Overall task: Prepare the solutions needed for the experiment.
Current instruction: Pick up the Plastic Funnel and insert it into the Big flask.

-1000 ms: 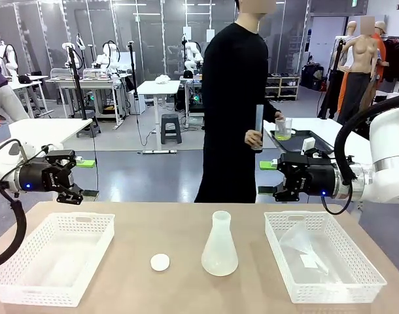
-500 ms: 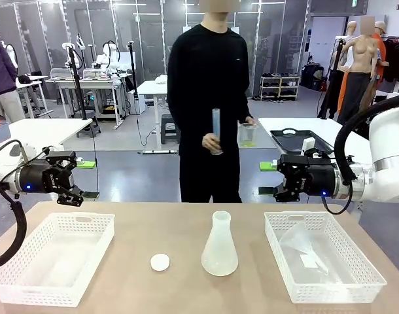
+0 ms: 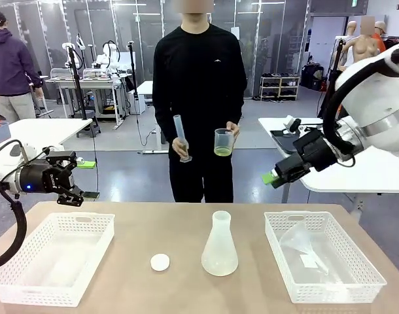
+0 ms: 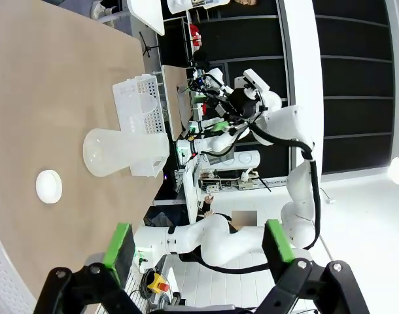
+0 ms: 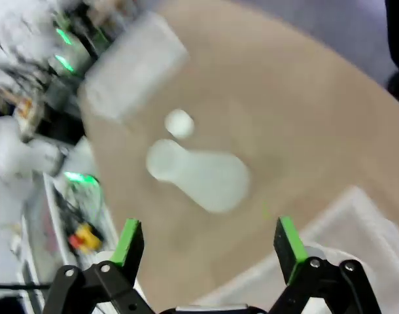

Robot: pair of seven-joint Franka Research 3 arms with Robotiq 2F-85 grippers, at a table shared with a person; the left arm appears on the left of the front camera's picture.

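Fingers of left gripper (image 4: 198, 243) and right gripper (image 5: 208, 241) are gaping wide, holding nothing, flanking the frosted white conical flask (image 3: 220, 245); beyond it, pale yellow-green solution (image 3: 223, 151) is waiting in the person's clear cup (image 3: 224, 139), seemingly unpoured.

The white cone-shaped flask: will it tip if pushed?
Probably not: the frosted white conical flask has a wide flat base, so a low push likely slides it. It looks empty, so likely light. Its smooth sloping sides may slip when gripped.

i'm watching a lab: white workbenches (image 3: 46, 129), a frosted white conical flask (image 3: 220, 248), pale yellow-green liquid (image 3: 223, 151) in a clear beaker (image 3: 224, 137).
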